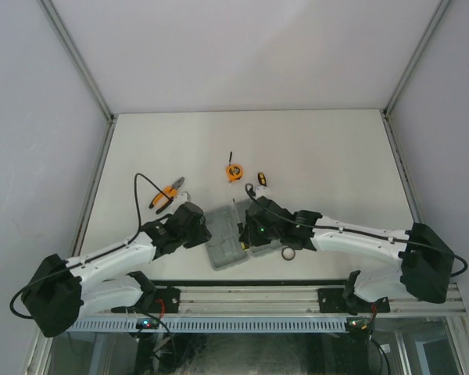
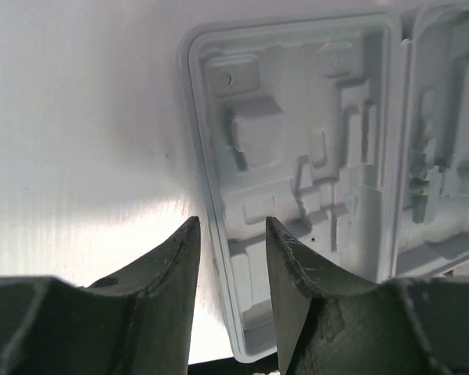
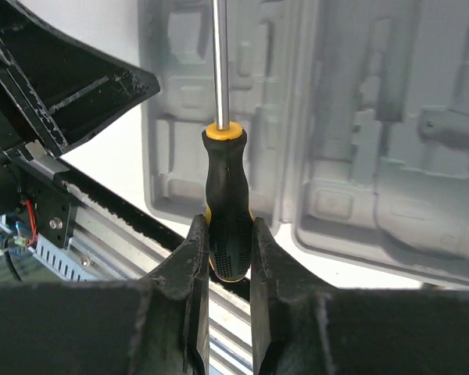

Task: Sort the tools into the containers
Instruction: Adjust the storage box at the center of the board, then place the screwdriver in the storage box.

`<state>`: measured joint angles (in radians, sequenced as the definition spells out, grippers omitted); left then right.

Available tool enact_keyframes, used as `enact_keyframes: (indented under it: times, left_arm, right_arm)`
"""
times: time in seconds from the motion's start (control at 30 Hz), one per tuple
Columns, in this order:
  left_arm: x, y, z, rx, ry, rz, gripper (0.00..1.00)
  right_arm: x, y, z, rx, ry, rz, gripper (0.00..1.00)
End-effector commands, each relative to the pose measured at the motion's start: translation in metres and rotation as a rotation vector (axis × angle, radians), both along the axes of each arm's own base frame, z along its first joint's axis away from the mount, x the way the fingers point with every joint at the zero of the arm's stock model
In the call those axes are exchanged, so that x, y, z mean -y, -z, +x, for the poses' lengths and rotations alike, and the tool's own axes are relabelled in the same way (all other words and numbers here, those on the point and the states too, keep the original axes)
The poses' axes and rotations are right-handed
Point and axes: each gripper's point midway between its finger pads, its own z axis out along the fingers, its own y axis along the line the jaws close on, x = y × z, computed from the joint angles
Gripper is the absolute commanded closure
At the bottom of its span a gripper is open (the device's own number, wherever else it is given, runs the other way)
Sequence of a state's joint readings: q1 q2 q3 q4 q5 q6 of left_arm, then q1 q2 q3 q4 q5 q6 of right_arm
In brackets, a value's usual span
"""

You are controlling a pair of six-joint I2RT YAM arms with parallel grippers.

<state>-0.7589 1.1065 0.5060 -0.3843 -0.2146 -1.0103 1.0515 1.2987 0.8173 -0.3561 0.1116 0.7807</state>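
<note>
The grey case [image 1: 228, 244] lies open near the front edge, its moulded recesses [image 2: 297, 156] holding nothing that I can see. My left gripper [image 2: 231, 226] is open just above the case's left rim, a finger on each side of it, gripping nothing. My right gripper [image 3: 228, 226] is shut on the black-and-yellow screwdriver [image 3: 225, 195], whose shaft points out over the case [image 3: 375, 141]. On the table beyond lie the orange-handled pliers [image 1: 166, 194], the round orange tape measure [image 1: 233, 171] and the small bit set [image 1: 261, 179]. A small dark ring [image 1: 288, 253] lies right of the case.
The left arm's black gripper body [image 3: 62, 78] sits close to the screwdriver shaft in the right wrist view. A metal rail [image 1: 242, 301] runs along the near table edge just in front of the case. Grey walls enclose the table on three sides.
</note>
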Motion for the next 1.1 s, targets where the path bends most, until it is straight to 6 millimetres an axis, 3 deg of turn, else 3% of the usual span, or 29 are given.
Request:
enact_keyframes:
  times: [0.0, 0.17, 0.47, 1.07]
  left_arm:
    - [-0.012, -0.023, 0.012, 0.104, -0.029, 0.018, 0.56]
    - [-0.023, -0.026, 0.015, 0.130, -0.057, 0.014, 0.56]
    - [-0.033, -0.029, 0.015, 0.188, -0.076, -0.010, 0.58]
    - [-0.031, -0.033, 0.017, 0.209, -0.048, -0.016, 0.59]
  right_arm:
    - [-0.023, -0.008, -0.008, -0.011, -0.101, -0.036, 0.99]
    - [-0.031, 0.006, -0.011, -0.055, -0.123, -0.122, 0.99]
    - [-0.025, 0.031, -0.010, -0.112, -0.122, -0.238, 0.98]
    - [-0.030, 0.043, 0.009, -0.106, -0.068, -0.273, 0.97]
